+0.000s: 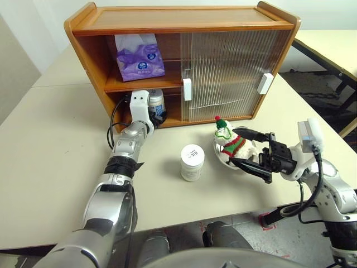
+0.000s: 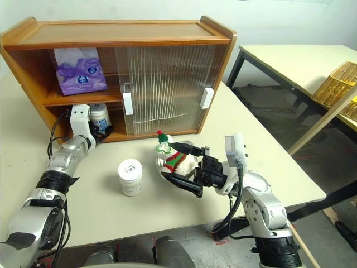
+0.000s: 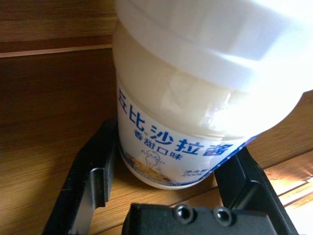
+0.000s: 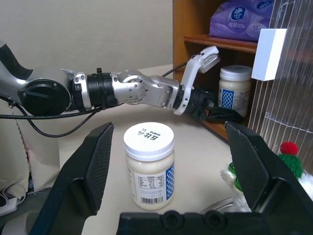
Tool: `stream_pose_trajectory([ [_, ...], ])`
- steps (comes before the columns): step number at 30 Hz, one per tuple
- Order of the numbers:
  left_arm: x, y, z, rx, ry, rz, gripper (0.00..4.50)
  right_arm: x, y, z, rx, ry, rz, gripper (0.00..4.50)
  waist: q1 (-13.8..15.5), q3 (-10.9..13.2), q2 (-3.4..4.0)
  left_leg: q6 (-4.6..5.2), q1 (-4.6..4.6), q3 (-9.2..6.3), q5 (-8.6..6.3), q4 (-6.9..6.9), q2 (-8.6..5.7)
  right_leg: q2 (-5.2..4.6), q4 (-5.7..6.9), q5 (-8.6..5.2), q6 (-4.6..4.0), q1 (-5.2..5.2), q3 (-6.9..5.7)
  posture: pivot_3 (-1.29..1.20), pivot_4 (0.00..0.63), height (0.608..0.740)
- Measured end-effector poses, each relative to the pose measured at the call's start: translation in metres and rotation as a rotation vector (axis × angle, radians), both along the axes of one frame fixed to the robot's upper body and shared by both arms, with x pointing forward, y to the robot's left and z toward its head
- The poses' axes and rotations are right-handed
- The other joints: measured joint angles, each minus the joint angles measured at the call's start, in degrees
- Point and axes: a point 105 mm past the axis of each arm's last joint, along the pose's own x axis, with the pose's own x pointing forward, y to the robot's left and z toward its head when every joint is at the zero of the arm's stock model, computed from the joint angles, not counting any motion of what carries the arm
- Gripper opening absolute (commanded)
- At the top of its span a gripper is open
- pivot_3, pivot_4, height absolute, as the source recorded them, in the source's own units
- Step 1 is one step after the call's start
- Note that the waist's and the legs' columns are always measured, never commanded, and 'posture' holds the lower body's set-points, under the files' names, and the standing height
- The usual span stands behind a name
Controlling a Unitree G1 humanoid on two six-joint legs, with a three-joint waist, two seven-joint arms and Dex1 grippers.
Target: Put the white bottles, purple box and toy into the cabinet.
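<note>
Head view: the purple box [image 1: 139,57] lies on the cabinet [image 1: 184,25]'s upper shelf; one white bottle [image 1: 157,103] stands on the lower shelf, the other white bottle [image 1: 192,162] on the table [image 1: 50,167] beside the toy [image 1: 230,142] in a steel bowl [image 1: 220,152]. Left wrist view: left gripper [image 3: 164,169] fingers stand apart astride the shelf bottle, whether touching I cannot tell. Right wrist view: right gripper [image 4: 171,161] spread wide, empty.

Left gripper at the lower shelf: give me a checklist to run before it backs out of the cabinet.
1. White bottle stands upright on the lower shelf of the cabinet: ok.
2. Left gripper has let go: cannot tell; its fingers flank the bottle's base, contact unclear.
3. Sliding doors leave the left bay open for backing out: ok.
4. Purple box already on the upper shelf: ok.
5. Second bottle and toy still on the table: ok.
6. Right gripper open beside the toy: ok.
</note>
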Motion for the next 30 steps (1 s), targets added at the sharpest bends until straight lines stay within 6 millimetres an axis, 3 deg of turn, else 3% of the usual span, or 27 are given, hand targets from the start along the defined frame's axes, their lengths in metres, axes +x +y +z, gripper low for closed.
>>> stream_pose_trajectory([
  [3, 0.0, 0.0, 0.0, 0.001, 0.002, 0.003, 3.17, 0.0, 0.0, 0.0, 0.0, -0.001, 0.001, 4.5, 0.0, 0.0, 0.0, 0.0, 0.01, 0.0, 0.0, 0.0, 0.0, 0.0, 0.0, 0.0, 0.0, 0.0, 0.0, -0.22, 0.016, 0.74],
  [7, 0.0, 0.001, 0.0, 0.004, 0.002, 0.006, 4.48, 0.0, 0.0, 0.0, -0.001, -0.002, 0.002, 4.5, 0.0, 0.0, 0.0, -0.01, 0.02, 0.0, 0.01, 0.01, 0.0, 0.0, 0.0, 0.01, 0.0, 0.01, 0.0, -0.23, 0.016, 0.74],
  [18, -0.009, -0.002, 0.006, 0.009, -0.028, -0.007, 4.48, 0.0, 0.0, -0.001, -0.009, -0.006, 0.002, 4.5, -0.04, -0.01, -0.01, -0.02, 0.01, 0.0, 0.01, 0.02, 0.0, -0.01, 0.0, 0.01, 0.0, 0.02, 0.0, -0.23, 0.008, 0.74],
  [27, -0.045, 0.009, 0.008, 0.055, -0.06, -0.012, 4.48, 0.0, 0.0, -0.001, -0.016, -0.01, 0.01, 4.5, -0.08, -0.03, 0.0, -0.01, 0.06, 0.01, 0.01, 0.01, -0.01, -0.01, 0.01, 0.03, -0.09, 0.02, -0.01, -0.21, 0.008, 0.74],
  [30, -0.047, 0.01, 0.014, 0.058, -0.083, -0.011, 3.9, 0.0, 0.0, -0.001, -0.017, -0.009, 0.013, 4.5, 0.15, -0.03, -0.01, -0.02, 0.08, 0.01, 0.01, 0.02, -0.02, -0.01, 0.02, 0.28, -0.5, 0.03, -0.01, -0.2, 0.009, 0.74],
])
